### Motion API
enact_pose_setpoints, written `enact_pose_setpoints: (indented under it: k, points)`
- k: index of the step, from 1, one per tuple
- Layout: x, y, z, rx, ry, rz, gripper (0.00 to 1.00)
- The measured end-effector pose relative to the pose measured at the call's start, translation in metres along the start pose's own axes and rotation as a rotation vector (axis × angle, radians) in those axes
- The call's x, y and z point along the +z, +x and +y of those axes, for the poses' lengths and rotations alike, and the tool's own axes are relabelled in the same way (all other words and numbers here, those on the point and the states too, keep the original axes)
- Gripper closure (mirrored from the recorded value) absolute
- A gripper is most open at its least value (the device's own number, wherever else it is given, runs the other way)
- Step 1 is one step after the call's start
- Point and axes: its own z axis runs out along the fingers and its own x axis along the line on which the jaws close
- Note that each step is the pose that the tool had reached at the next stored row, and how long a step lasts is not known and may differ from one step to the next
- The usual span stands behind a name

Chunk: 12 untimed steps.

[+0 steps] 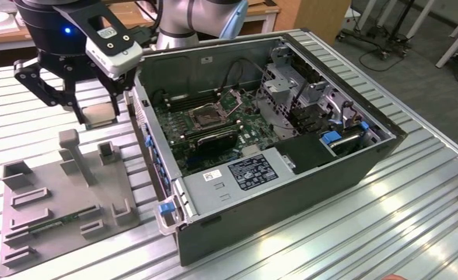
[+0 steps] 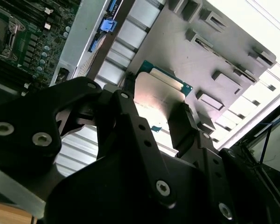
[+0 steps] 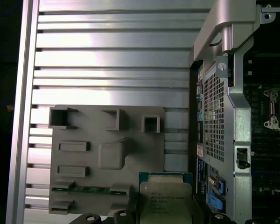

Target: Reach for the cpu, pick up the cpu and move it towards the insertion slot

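While the arm is hanging over the table (image 1: 415,192) at the exterior view's left of the open case (image 1: 291,192), the end effector (image 1: 98,114) is clamping the cpu (image 1: 100,114) between its two black fingers (image 1: 79,111). The chip is sitting clear above the slatted surface, beyond the far end of the grey tray (image 1: 58,210) and just outside the case wall. It is nearly square, only slightly longer one way. In the exterior view it is being held tilted, its pale face turned partly toward the camera. In the second wrist view the cpu (image 2: 159,95) is showing its shiny lid with a teal edge, and the finger (image 2: 186,128) bodies are covering its near corners. In the first wrist view the cpu (image 3: 166,198) is cut off by the frame edge, with its lid facing that camera. The slot (image 1: 210,115) is lying inside the case on the green board, well apart from the chip. In the first wrist view the slot (image 3: 279,109) is partly cut off at the frame's edge.
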Motion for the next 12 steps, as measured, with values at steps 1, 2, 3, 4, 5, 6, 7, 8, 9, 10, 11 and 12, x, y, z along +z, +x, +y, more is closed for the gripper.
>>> enact_pose_setpoints:
  k: [1, 2, 3, 4, 5, 6, 7, 8, 9, 10, 11, 12]
  points:
    - [0.0000, -0.0007, 0.0000, 0.000, 0.0001, 0.0001, 0.47]
    - [0.0000, -0.0015, 0.0000, 0.000, 0.0000, 0.0000, 0.47]
    - [0.0000, -0.0024, -0.0001, 0.000, 0.0000, 0.0000, 0.47]
    - [0.0001, -0.0033, -0.0001, 0.000, -0.0001, -0.0001, 0.47]
    - [0.0000, -0.0043, -0.0001, 0.000, 0.0000, 0.0000, 0.47]
    - [0.0001, -0.0057, -0.0001, 0.000, -0.0001, 0.0000, 0.47]
    - [0.0001, -0.0072, -0.0002, 0.000, -0.0001, 0.0000, 0.47]
    - [0.0002, -0.0088, -0.0002, 0.000, -0.0001, -0.0001, 0.47]
    - [0.0002, -0.0104, -0.0002, 0.000, -0.0001, 0.0000, 0.47]
    - [0.0002, -0.0119, -0.0003, 0.000, 0.0000, 0.0000, 0.47]
    - [0.0002, -0.0132, -0.0003, 0.000, -0.0001, -0.0001, 0.47]
    - [0.0002, -0.0147, -0.0003, 0.000, 0.0000, 0.0000, 0.47]
